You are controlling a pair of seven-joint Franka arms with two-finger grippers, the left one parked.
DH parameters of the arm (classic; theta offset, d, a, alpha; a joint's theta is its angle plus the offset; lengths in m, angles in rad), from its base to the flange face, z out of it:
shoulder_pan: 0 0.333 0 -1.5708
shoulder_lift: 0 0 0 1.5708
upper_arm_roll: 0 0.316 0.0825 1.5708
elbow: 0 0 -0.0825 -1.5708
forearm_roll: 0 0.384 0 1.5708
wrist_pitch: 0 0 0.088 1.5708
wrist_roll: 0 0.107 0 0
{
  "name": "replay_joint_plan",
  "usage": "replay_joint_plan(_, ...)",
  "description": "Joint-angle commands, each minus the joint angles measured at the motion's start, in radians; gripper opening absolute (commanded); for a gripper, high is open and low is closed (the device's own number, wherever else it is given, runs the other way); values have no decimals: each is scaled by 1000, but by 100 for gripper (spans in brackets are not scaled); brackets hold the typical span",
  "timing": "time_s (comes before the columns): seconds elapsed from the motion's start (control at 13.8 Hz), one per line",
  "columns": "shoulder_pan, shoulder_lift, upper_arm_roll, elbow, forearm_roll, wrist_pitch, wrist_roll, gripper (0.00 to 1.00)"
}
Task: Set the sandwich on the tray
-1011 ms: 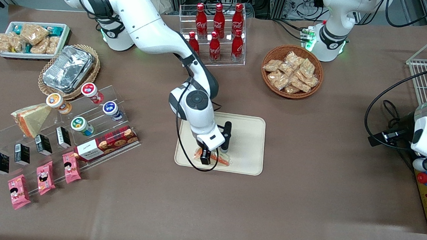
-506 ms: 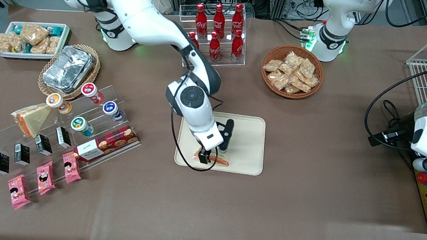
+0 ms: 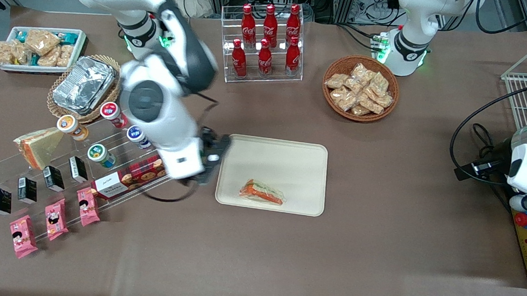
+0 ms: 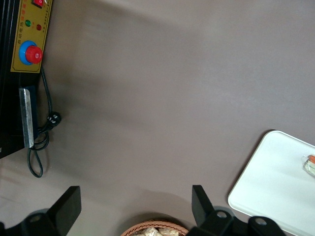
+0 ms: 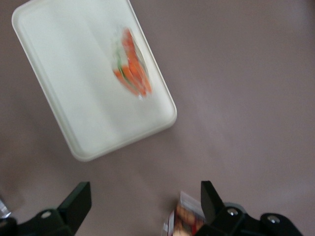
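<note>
The brown table [image 3: 282, 259] carries everything. At its middle lies the cream tray [image 3: 291, 162] [image 5: 64, 59] [image 4: 275, 182], flat, long side running from the working arm's end toward the parked arm's. The sandwich [image 3: 262, 192] [image 5: 132, 69] [image 4: 309, 165] lies on the tray, at about seven o'clock from the tray's centre in the front view, close to the rim nearest the front camera; its orange and green filling layers show through the clear wrap, and nothing touches it.

The gripper [image 3: 209, 160] [image 5: 142, 204] hangs above the table just off the tray's short edge at the working arm's end, roughly nine o'clock from the sandwich and well apart from it. Its two fingers stand spread with bare tablecloth between them, holding nothing.

Under and beside the gripper is a clear tiered rack [image 3: 76, 160] bearing small round cups, black cartons and a red cookie box [image 3: 133, 176] [image 5: 184, 221]. A second pale sandwich wedge [image 3: 38, 146] sits at the rack's outer end. At twelve o'clock from the tray stands a clear stand of red cola bottles [image 3: 266, 38]; at two o'clock, a wicker basket of snack packs [image 3: 361, 88].
</note>
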Motion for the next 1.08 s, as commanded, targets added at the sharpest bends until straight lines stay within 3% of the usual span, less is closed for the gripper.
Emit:
replay_joint_plan(0.0,-140,-105,-3,-32,2,-133,57,99)
replay_joint_plan(0.22,-344,-134,-3,-32,-14,-149,105,99)
replay_joint_plan(0.36,-428,-145,-3,-32,-29,-152,197,99)
replay_joint_plan(0.65,-455,-246,5,-59,-168,-259,507,99)
replay_joint_plan(1.01,-465,-438,14,-260,-196,-219,676,99)
